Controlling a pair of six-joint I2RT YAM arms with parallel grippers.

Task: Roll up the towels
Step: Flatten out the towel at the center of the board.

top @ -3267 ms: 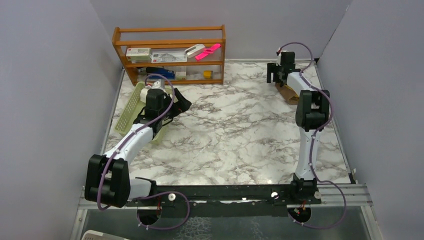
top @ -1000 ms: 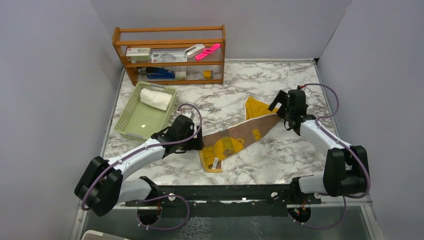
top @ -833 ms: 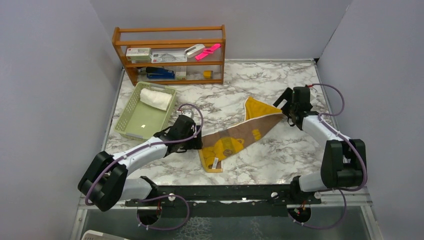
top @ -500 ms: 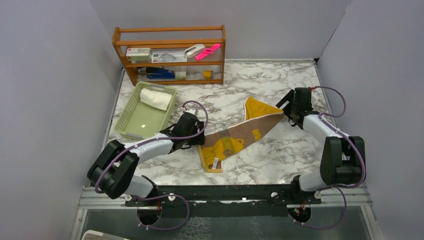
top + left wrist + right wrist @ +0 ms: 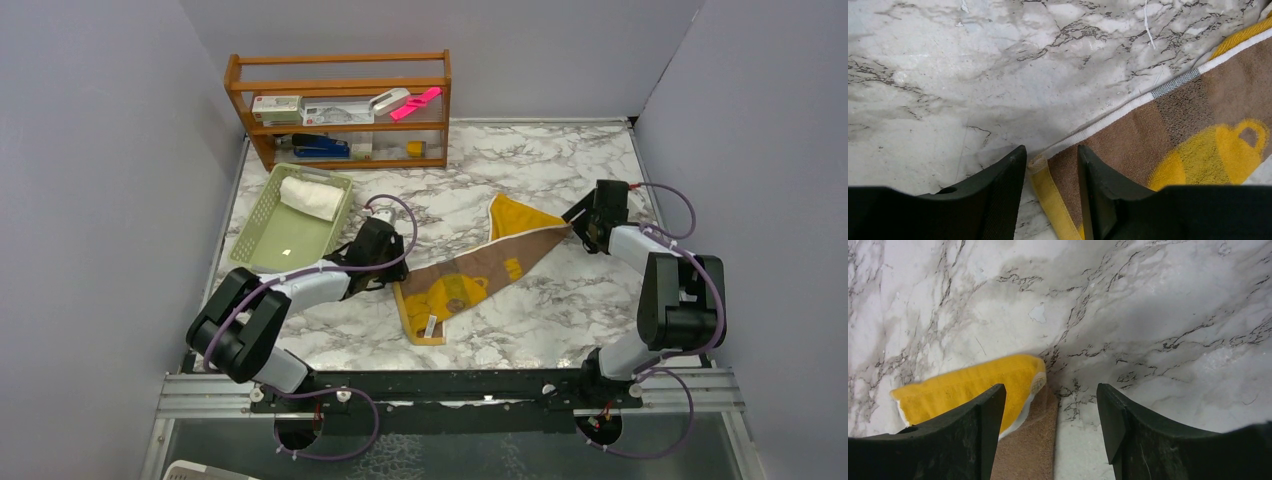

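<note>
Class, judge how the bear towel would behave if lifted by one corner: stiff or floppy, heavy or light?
Probably floppy: the bear towel lies limp and folded on the table. Likely light, since it looks thin. Its terry pile should resist slipping.

White marble-patterned table top (image 5: 560,160) enclosed on three sides by plain grey walls (image 5: 100,150); wooden shelf rack (image 5: 340,58) at far left corner; soft, even light.

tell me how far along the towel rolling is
Done: the white towel sits rolled in the green basket. In hand: the bear towel lies folded in a flat strip, left jaws straddling its near corner, right jaws its far corner, both open. Remaining: gripping and rolling it.
</note>
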